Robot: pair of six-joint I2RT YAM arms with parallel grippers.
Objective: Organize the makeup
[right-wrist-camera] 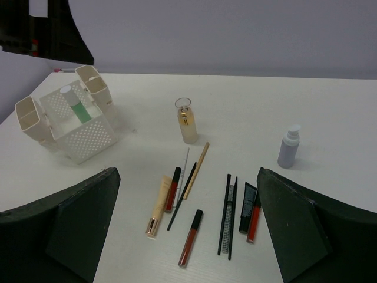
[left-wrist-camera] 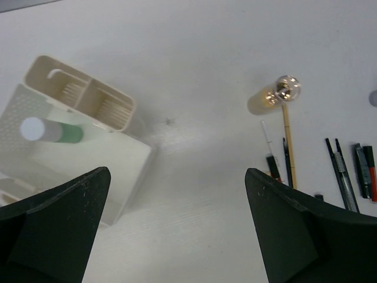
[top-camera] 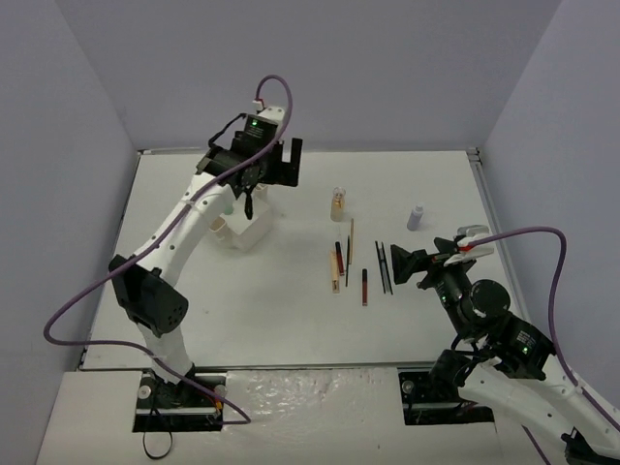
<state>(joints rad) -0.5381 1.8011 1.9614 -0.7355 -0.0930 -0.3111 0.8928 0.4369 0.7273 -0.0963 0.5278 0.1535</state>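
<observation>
The makeup lies mid-table: a gold bottle (top-camera: 338, 203) and a grey-lilac bottle (top-camera: 415, 217) stand upright, with black, red and tan sticks (top-camera: 360, 266) lying side by side in front of them. In the right wrist view the gold bottle (right-wrist-camera: 187, 121), the lilac bottle (right-wrist-camera: 288, 147) and the sticks (right-wrist-camera: 194, 194) all show. A pale green bottle (left-wrist-camera: 56, 131) lies inside the white box (left-wrist-camera: 123, 177). My left gripper (top-camera: 262, 165) hangs open above the box, holding nothing. My right gripper (top-camera: 399, 268) stands open just right of the sticks, empty.
The white perforated box (top-camera: 247, 228) with side compartments sits left of centre; in the right wrist view the box (right-wrist-camera: 82, 138) stands at far left. Grey walls close in the table on three sides. Purple cables trail from both arms.
</observation>
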